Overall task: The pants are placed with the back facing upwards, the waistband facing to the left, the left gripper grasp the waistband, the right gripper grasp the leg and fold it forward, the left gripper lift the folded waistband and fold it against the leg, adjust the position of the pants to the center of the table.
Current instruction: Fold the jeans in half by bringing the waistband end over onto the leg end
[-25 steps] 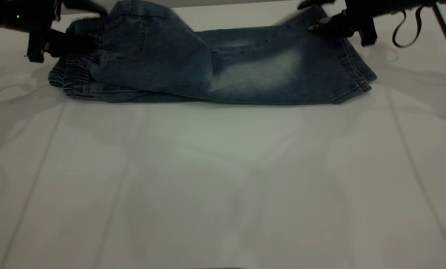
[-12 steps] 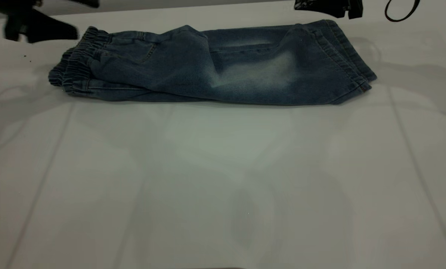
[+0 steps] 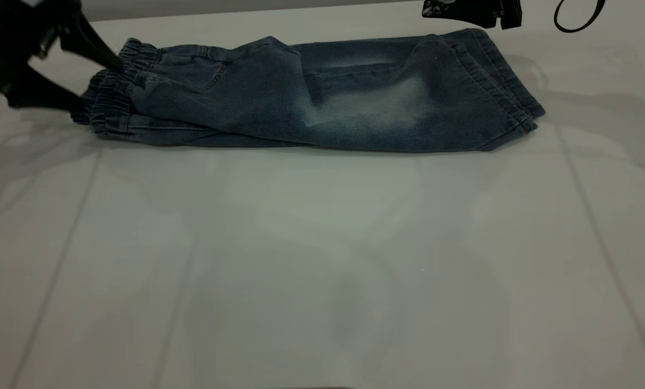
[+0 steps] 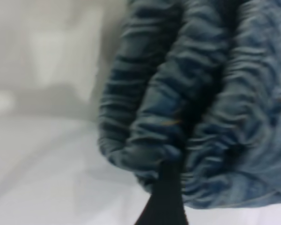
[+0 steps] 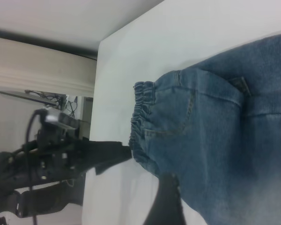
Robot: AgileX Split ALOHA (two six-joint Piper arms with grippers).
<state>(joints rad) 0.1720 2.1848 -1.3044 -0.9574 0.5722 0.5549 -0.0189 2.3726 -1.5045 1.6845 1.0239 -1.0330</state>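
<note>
The blue denim pants (image 3: 279,97) lie folded lengthwise at the far side of the table (image 3: 322,259). The ruffled waistband (image 3: 112,86) points left. The leg (image 3: 376,102) with the faded patch is on top, its hem at the right. My left gripper (image 3: 100,88) is open at the waistband's edge, one finger above it and one low beside it. In the left wrist view the waistband (image 4: 178,93) fills the frame behind one finger (image 4: 164,197). My right gripper (image 3: 463,11) hovers open above the far hem, holding nothing. The right wrist view shows the pants (image 5: 225,140).
The white table stretches wide toward the near side in front of the pants. A thin black cable loop (image 3: 576,19) hangs at the far right. Beyond the table's left edge the right wrist view shows the left arm (image 5: 47,159).
A second ago both grippers held the pants mid-fold; they let go and the cloth settled flat. The left gripper then dropped back to the waistband edge, open. The right gripper stayed lifted.
</note>
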